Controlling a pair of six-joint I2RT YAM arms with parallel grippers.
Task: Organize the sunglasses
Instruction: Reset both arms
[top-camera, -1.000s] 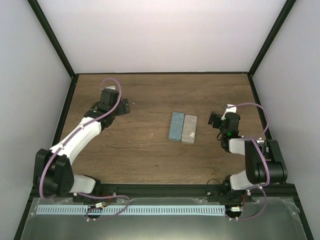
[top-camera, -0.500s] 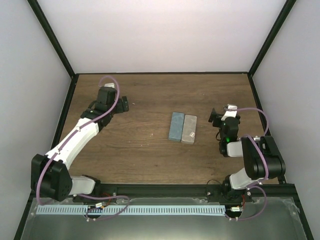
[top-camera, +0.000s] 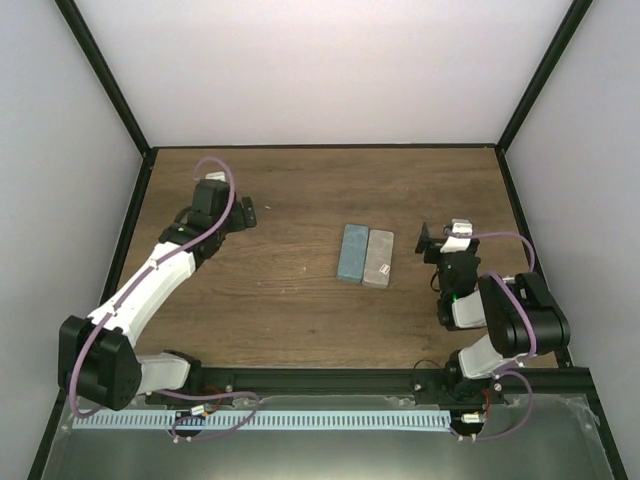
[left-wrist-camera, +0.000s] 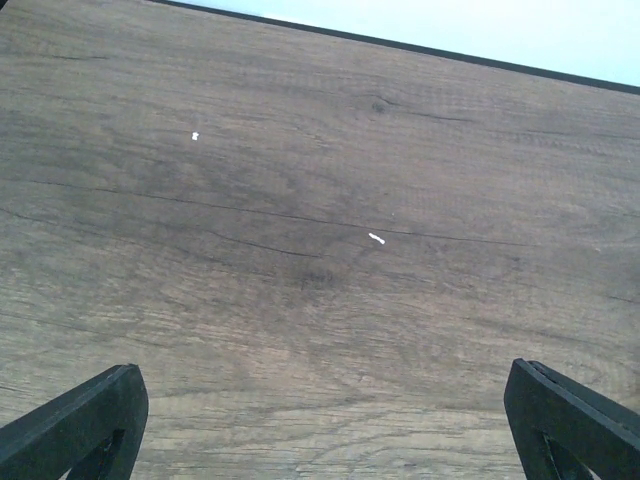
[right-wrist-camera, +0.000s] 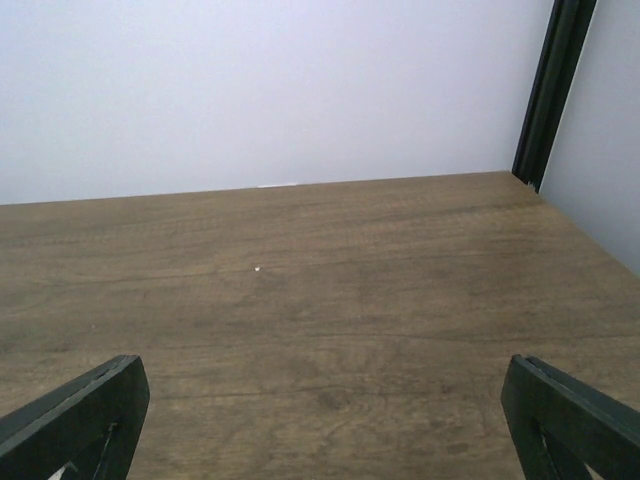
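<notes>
1. At the middle of the worktop lie two shut oblong cases, a blue-grey case and a grey case, touching side by side.
2. No sunglasses show in any view. They are probably shut inside the cases, but that cannot be confirmed.
3. If so, the task looks finished or nearly so, with nothing loose left to tidy.
4. The sunglasses' heading cannot be told. Both cases run lengthwise from near to far, far ends leaning slightly right, and a pair inside would likely share that axis.
5. The left hand is well to the left of the cases, released and spread wide, grasping nothing.
6. The right hand is just to the right of the cases, likewise spread and empty.
</notes>
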